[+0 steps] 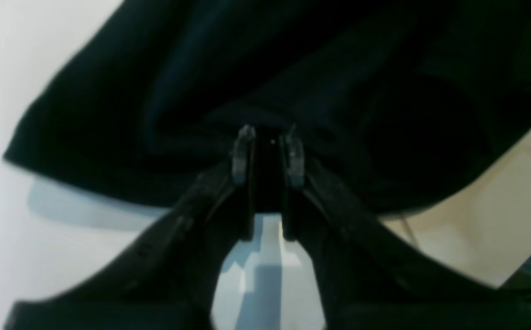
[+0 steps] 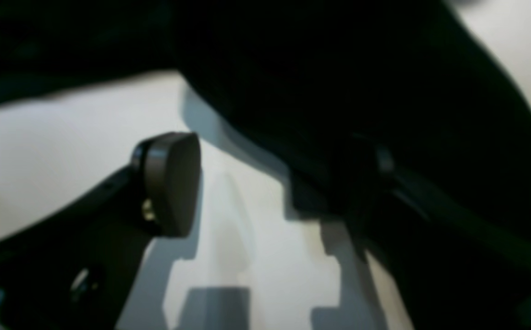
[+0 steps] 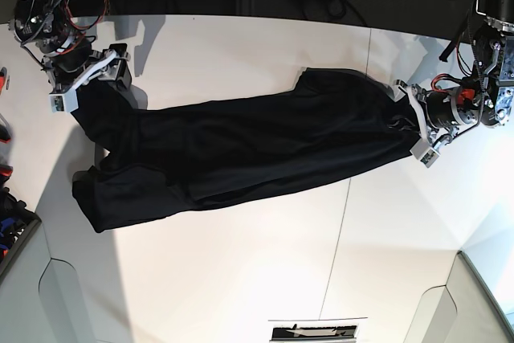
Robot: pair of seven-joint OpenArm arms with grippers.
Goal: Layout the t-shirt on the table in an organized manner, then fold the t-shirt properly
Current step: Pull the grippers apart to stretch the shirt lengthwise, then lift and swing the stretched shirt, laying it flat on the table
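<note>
Shirt, base view: the t-shirt [image 3: 241, 150] lies stretched in a long rumpled band across the table [image 3: 241, 279], from near one side edge to near the other, with its lower flap sagging toward the near edge.
Seam, base view: a thin dark line [image 3: 347, 190] crosses the tabletop under the cloth.
My left pincer, base view: my left gripper [image 3: 411, 122] sits at the shirt's end on this view's right, touching the fabric.
My right pincer, base view: my right gripper [image 3: 100, 70] sits at the other end, near the far corner of the tabletop.
Left wrist view: my left gripper [image 1: 269, 151] has its jaws drawn close together, clamped on a bunched fold of the t-shirt [image 1: 201, 91]; white table [image 1: 18, 238] shows below.
Right wrist view: my right gripper [image 2: 274, 183] stands with jaws wide apart; one rounded pad [image 2: 171, 183] is bare over the table [image 2: 63, 146], the other side is lost in dark, blurred t-shirt [image 2: 338, 91], so I cannot tell whether it touches cloth.
</note>
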